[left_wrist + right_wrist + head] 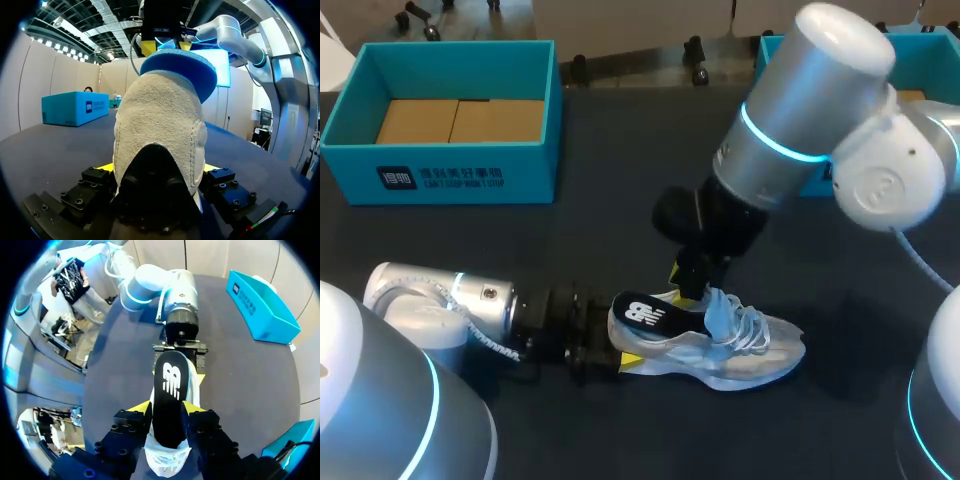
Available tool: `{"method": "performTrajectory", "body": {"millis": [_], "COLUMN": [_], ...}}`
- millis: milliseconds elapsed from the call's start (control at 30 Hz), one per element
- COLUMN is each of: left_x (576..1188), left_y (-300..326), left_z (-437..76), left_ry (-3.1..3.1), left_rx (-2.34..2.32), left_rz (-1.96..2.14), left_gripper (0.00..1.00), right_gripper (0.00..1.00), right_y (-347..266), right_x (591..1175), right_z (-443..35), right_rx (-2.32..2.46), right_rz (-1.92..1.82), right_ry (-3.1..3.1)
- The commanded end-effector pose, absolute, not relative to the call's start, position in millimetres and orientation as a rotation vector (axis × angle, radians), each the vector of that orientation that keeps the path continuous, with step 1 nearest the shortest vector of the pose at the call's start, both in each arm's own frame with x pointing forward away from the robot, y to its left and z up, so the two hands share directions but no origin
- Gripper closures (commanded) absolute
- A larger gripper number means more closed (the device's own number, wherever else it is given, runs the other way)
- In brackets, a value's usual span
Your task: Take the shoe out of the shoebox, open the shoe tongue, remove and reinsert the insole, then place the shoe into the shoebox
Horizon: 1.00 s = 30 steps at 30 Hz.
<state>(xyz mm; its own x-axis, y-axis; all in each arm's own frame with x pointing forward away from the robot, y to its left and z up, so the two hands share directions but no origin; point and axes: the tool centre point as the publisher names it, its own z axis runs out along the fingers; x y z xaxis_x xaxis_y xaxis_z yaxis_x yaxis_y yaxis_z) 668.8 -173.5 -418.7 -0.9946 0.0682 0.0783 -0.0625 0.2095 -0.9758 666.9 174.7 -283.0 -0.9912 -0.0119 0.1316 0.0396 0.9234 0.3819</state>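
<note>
Sneaker upright on dark tabletop, heel clamped in left claw. Black insole sticking partly out of it, right claw just above it. Teal shoebox well apart, far left.

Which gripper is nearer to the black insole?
Right. The right gripper is just above the insole; the left gripper is shut on the shoe at its heel, just below the insole's back end.
</note>
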Motion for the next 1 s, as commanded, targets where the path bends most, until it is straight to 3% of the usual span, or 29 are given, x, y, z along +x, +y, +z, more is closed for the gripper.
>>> {"method": "performTrajectory", "body": {"millis": [33, 67, 100, 167, 667, 700, 733, 767, 833, 1000], "left_x": [671, 671, 671, 671, 671, 671, 671, 671, 671, 671], "left_y": [-174, -174, -174, -174, -174, -174, -174, -174, -174, -174], "left_z": [-421, -421, -421, -421, -421, -421, -421, -421, -421, -421], "left_ry": [-2.362, -2.362, -2.362, -2.362, -2.362, -2.362, -2.362, -2.362, -2.362, -2.362], "left_rx": [-0.006, -0.006, -0.006, -0.006, -0.006, -0.006, -0.006, -0.006, -0.006, -0.006], "left_rz": [1.908, 1.908, 1.908, 1.908, 1.908, 1.908, 1.908, 1.908, 1.908, 1.908], "left_gripper": [1.00, 1.00, 1.00, 1.00, 1.00, 1.00, 1.00, 1.00, 1.00, 1.00], "right_gripper": [0.73, 0.74, 0.89, 1.00, 1.00, 0.98, 0.75, 0.61, 0.56, 0.53], "right_y": [192, 192, 194, 196, 196, 196, 194, 192, 188, 186], "right_x": [679, 679, 679, 679, 679, 679, 680, 681, 684, 691], "right_z": [-286, -287, -287, -286, -286, -286, -286, -286, -287, -294], "right_rx": [0.003, 0.005, 0.019, 0.012, 0.012, 0.012, 0.028, 0.039, 0.047, 0.094], "right_rz": [-0.514, -0.513, -0.516, -0.474, -0.474, -0.474, -0.505, -0.523, -0.551, -0.611], "right_ry": [-2.851, -2.848, -2.836, -2.825, -2.825, -2.825, -2.795, -2.782, -2.762, -2.689]}}
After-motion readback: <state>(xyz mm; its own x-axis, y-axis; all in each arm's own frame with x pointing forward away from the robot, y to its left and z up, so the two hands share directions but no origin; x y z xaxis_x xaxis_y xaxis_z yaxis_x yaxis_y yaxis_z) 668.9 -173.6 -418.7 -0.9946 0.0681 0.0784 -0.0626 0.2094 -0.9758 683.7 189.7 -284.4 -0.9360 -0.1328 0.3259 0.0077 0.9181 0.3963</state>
